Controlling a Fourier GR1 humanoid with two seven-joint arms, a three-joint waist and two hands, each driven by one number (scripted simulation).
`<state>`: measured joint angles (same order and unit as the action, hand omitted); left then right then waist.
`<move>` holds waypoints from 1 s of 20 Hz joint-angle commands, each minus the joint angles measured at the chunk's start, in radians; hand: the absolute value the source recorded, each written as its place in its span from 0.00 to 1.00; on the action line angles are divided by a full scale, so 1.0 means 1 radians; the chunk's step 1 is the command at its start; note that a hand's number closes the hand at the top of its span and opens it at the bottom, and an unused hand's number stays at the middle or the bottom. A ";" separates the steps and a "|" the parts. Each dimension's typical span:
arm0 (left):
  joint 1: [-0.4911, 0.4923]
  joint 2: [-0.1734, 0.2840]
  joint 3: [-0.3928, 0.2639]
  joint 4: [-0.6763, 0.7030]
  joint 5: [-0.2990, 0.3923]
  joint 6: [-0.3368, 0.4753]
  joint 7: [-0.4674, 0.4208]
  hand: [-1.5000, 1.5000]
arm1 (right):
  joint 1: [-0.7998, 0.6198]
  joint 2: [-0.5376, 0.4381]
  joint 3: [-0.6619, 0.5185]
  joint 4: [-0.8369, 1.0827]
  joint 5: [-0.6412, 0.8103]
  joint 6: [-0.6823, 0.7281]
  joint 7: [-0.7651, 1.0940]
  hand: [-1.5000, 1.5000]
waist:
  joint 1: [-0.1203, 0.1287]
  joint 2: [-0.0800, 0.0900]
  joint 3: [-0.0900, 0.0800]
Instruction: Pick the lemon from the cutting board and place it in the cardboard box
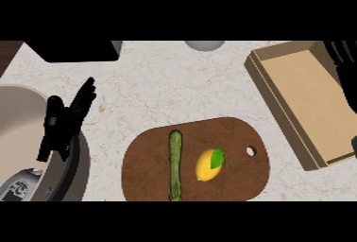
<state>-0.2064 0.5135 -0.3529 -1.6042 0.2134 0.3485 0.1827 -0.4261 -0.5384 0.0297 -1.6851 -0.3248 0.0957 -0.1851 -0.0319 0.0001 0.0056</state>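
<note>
Lemon (pixel 208 165) on the cutting board (pixel 146 160), cardboard box (pixel 307 99) far right.
Left hand (pixel 66 118) rests with straight fingers at left; right hand (pixel 346 71) at the right edge, fingers unclear.

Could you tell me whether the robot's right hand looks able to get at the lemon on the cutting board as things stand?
Probably yes: the lemon lies uncovered on the cutting board; the right hand is over the cardboard box, with only open counter between.

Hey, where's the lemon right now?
In the head view the lemon lies on the brown cutting board at lower centre, just right of the long green vegetable, apart from the cardboard box.
</note>
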 commanded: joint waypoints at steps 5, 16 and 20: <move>-0.015 0.078 0.055 -0.030 -0.061 -0.087 -0.069 0.50 | 0.131 -0.037 -0.137 -0.138 0.222 -0.407 0.271 0.00 | -0.089 -0.047 -0.019; 0.068 0.084 0.064 -0.009 -0.048 -0.168 -0.243 0.50 | 0.565 -0.192 0.051 -0.464 0.721 -0.477 0.621 0.00 | -0.071 -0.022 -0.017; 0.027 0.079 0.078 0.010 -0.014 -0.215 -0.246 0.50 | 0.606 -0.247 0.140 -0.626 0.874 -0.390 0.820 0.00 | -0.045 -0.012 -0.018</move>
<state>-0.1958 0.6127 -0.2608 -1.6194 0.1653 0.1668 -0.0689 0.1217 -0.7400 0.0920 -2.1736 0.4085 -0.3445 0.4807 -0.1024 -0.0244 -0.0079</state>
